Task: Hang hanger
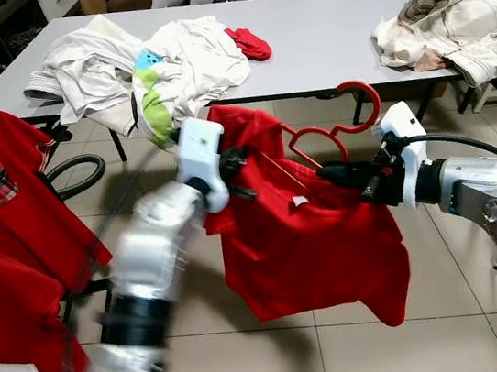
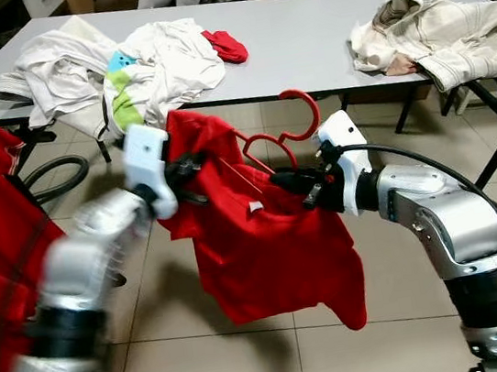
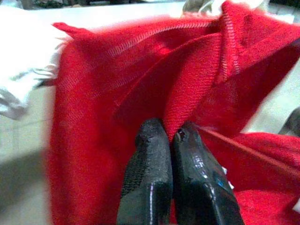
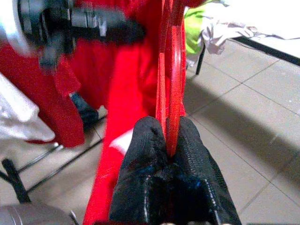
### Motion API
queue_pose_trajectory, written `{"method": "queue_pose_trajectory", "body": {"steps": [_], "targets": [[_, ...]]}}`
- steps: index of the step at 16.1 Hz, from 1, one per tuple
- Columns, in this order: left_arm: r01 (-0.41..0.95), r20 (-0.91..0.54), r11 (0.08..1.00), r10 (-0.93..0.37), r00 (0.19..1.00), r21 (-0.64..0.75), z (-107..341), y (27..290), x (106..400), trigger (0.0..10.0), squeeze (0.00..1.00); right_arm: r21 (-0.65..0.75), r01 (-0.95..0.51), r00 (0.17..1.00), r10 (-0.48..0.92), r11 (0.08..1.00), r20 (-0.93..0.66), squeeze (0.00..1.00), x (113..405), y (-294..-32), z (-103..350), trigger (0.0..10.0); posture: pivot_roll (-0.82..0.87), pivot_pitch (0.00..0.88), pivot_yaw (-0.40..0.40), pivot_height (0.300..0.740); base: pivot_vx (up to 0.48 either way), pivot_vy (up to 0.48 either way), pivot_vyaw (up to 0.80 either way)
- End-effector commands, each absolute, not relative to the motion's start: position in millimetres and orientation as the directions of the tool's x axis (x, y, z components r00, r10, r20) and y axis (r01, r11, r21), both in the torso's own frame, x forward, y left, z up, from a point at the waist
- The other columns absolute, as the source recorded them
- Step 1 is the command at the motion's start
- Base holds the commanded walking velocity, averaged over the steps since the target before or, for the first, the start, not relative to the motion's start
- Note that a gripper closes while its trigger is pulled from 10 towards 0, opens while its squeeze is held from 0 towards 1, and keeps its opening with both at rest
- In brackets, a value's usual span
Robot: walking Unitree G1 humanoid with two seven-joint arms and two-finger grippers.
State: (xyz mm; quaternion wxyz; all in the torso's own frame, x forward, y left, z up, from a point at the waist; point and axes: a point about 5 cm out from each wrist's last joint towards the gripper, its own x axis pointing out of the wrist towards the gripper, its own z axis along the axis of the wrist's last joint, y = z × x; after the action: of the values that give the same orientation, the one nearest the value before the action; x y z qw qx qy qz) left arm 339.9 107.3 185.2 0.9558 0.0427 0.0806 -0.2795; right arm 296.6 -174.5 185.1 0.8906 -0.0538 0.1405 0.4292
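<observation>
A red shirt hangs in the air between my two arms, over the tiled floor. Its red plastic hanger sticks out above the collar, hook upward. My right gripper is shut on the hanger's shoulder bar; in the right wrist view the red bar runs between the fingertips. My left gripper is shut on the shirt's left shoulder cloth, and the two black fingers pinch a fold. The left arm is blurred.
A grey table stands behind, carrying a heap of pale clothes, a small red cloth and a beige garment. More red shirts hang at my left. A black hose lies on the floor.
</observation>
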Motion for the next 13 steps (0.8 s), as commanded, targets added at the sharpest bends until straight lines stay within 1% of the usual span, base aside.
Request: {"method": "queue_pose_trajectory", "body": {"steps": [1,3,5,6,9,11,12,13], "targets": [[0.558,-0.168,0.827,-0.541,0.824,0.071,199.0,109.1,342.0,0.0,0.00,-0.030,-0.793,0.589,0.753,0.608,-0.294,0.00,293.9,-173.4,192.7,0.0,-0.10,0.000,0.004,0.740,0.000,0.000,0.00],[0.588,-0.192,0.792,-0.559,0.806,0.162,227.5,124.7,351.2,0.0,0.00,-0.026,-0.818,0.549,0.766,0.575,-0.336,0.00,286.4,-170.5,183.7,0.0,-0.09,0.000,0.004,0.740,0.000,0.000,0.00],[0.613,-0.193,0.762,-0.582,0.790,0.208,243.0,124.8,356.6,0.0,0.00,-0.021,-0.833,0.523,0.774,0.553,-0.358,0.00,282.6,-168.6,179.5,0.0,-0.09,0.000,0.004,0.740,0.000,0.000,0.00],[0.656,-0.218,0.720,-0.619,0.754,0.226,246.5,119.7,356.5,0.0,0.00,-0.022,-0.833,0.522,0.772,0.553,-0.364,0.00,281.6,-167.7,177.5,0.0,-0.09,0.000,0.008,0.740,0.000,0.000,0.00],[0.748,-0.301,0.618,-0.685,0.663,0.243,243.3,105.4,347.4,0.0,0.00,-0.030,-0.816,0.549,0.758,0.577,-0.352,0.00,282.3,-167.9,178.6,0.0,-0.10,0.000,0.021,0.740,0.000,0.000,0.00],[0.769,-0.330,0.589,-0.695,0.639,0.248,240.0,103.9,345.2,0.0,0.00,-0.026,-0.810,0.558,0.757,0.586,-0.339,0.00,282.4,-168.2,180.3,0.0,-0.10,0.000,0.023,0.740,0.000,0.000,0.00],[0.778,-0.366,0.567,-0.686,0.628,0.272,234.1,106.5,346.8,0.0,0.00,-0.022,-0.819,0.546,0.766,0.574,-0.338,0.00,280.7,-167.3,180.7,0.0,-0.10,0.000,0.022,0.740,0.000,0.000,0.00],[0.770,-0.367,0.571,-0.677,0.638,0.284,233.3,107.5,348.1,0.0,0.00,-0.020,-0.820,0.544,0.768,0.572,-0.339,0.00,280.0,-166.8,180.1,0.0,-0.10,0.000,0.022,0.740,0.000,0.000,0.00]]}}
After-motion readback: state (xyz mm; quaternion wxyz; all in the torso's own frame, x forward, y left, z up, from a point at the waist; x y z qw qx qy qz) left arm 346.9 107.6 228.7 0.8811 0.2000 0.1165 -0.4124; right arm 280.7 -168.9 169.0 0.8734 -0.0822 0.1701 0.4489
